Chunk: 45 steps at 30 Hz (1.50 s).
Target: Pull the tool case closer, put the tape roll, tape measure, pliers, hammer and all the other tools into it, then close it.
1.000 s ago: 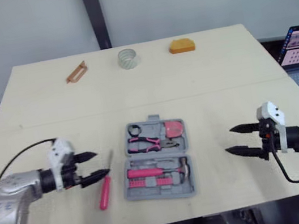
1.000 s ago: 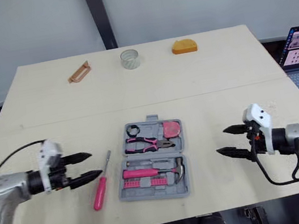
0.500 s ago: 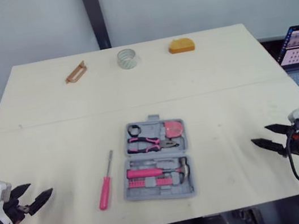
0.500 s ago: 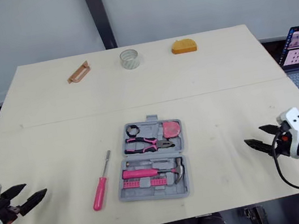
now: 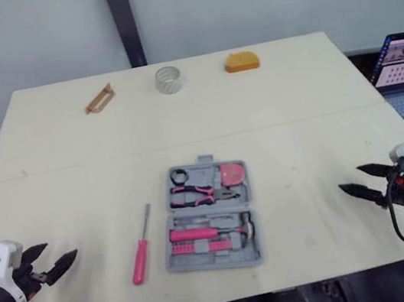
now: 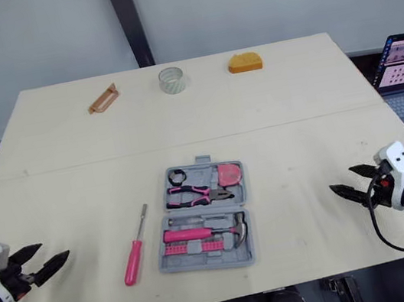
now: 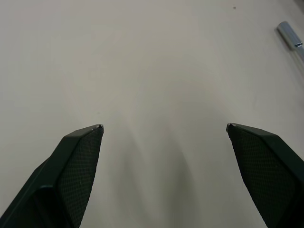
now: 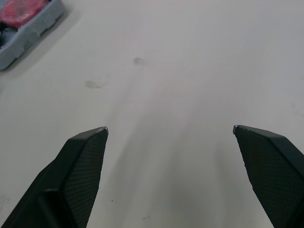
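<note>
Now both arms have backed off to the near corners of the pale wooden surface (image 5: 295,104); 1 s ago they flanked the grey plastic tool case (image 5: 176,262). L pincer (image 5: 61,250) & R pincer (image 5: 349,178): both spread, empty. Case lies open at near-centre, pliers + hammer seated inside. Pink-handled screwdriver (image 5: 143,243) lies just beside it; clear tape roll (image 5: 169,79) & bread slice sit at the far edge. Likely the pull is done, w/ loose tools still to load.
</note>
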### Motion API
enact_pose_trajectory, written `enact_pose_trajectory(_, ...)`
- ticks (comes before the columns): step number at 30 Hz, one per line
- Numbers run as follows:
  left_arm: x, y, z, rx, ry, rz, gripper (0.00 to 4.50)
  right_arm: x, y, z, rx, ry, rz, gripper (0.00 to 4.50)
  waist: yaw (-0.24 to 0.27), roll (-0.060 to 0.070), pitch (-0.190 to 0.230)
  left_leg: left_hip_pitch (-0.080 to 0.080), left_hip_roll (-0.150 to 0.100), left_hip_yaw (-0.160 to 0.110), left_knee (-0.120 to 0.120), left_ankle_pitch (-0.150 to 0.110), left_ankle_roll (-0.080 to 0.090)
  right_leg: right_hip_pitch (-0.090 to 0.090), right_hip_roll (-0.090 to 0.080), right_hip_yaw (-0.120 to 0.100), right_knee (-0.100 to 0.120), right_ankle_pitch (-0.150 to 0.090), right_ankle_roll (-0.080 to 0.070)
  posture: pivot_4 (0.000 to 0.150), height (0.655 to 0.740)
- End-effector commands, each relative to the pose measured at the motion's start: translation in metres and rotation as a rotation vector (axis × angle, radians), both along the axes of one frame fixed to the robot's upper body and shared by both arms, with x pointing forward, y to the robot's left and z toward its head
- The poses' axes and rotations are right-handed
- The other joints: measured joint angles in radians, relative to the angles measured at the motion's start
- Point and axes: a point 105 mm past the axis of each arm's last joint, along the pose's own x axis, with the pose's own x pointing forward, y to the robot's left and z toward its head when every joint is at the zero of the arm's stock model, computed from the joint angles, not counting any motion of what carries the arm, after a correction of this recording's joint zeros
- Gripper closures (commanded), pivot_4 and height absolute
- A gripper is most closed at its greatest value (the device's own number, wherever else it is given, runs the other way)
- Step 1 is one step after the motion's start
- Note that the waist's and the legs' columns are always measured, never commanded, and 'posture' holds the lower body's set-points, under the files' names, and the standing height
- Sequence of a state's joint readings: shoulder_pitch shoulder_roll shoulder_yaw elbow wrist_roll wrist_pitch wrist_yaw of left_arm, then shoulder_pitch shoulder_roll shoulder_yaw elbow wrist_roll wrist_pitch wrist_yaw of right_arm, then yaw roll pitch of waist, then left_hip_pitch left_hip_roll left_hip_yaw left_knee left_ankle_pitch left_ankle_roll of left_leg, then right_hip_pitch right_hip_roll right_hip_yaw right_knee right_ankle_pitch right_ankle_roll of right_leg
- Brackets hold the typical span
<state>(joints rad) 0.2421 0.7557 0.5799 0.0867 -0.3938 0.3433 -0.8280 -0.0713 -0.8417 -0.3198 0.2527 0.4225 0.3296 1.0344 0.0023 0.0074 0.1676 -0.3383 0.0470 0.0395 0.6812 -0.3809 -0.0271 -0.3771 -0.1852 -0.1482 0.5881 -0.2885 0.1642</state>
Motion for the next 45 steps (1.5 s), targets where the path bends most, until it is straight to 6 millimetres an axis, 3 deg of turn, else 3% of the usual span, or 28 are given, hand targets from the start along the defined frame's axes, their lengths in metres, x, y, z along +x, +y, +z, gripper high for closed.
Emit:
enact_pose_trajectory(1,0.004,-0.022,0.017,-0.017,-0.069,-0.041,0.05,0.001,0.029,0.025,-0.007,-0.036,0.158,0.0,-0.003,0.0,0.0,0.0,0.0,0.0,0.0,0.0,0.0,0.0,0.0,0.0,0.0,0.0,0.0,0.15,0.74)
enact_pose_trajectory(5,0.001,-0.05,0.027,-0.047,-0.122,-0.062,0.05,0.001,0.077,0.044,-0.026,-0.049,0.397,0.0,-0.008,0.001,0.0,0.0,0.001,0.0,0.0,0.0,0.0,0.0,0.0,0.001,0.0,0.0,0.0,0.15,0.74)
enact_pose_trajectory(10,-0.005,-0.084,0.026,-0.092,-0.149,-0.073,0.05,0.001,0.127,0.057,-0.034,-0.067,0.647,0.0,-0.004,0.0,0.001,0.001,0.001,0.0,0.0,-0.001,0.0,0.0,0.001,0.001,-0.001,0.0,0.0,0.15,0.74)
enact_pose_trajectory(16,-0.012,-0.115,0.011,-0.1,-0.165,-0.012,0.05,-0.001,0.17,0.066,-0.033,-0.1,0.832,0.0,0.003,-0.002,0.002,0.0,0.001,0.0,0.002,-0.001,0.0,0.001,0.001,0.001,-0.001,0.0,0.0,0.15,0.74)
enact_pose_trajectory(20,-0.014,-0.123,-0.009,-0.082,-0.141,0.073,0.05,-0.004,0.19,0.071,-0.045,-0.134,0.914,0.0,0.001,-0.002,0.002,0.0,0.001,0.0,0.002,-0.001,0.0,0.0,0.001,0.001,-0.001,0.0,0.0,0.15,0.74)
enact_pose_trajectory(28,-0.011,-0.144,-0.036,-0.06,-0.077,0.166,0.05,-0.01,0.196,0.078,-0.064,-0.155,0.968,0.0,0.005,-0.003,0.002,-0.001,0.001,0.0,0.002,-0.002,0.001,0.0,0.001,0.001,-0.002,0.0,-0.001,0.15,0.74)
enact_pose_trajectory(45,-0.004,-0.155,-0.057,-0.028,0.036,0.161,0.05,-0.013,0.194,0.083,-0.066,-0.162,0.984,0.0,0.008,-0.002,0.002,-0.001,0.001,0.0,0.003,-0.002,0.001,0.0,0.001,0.001,-0.002,0.0,-0.001,0.15,0.74)
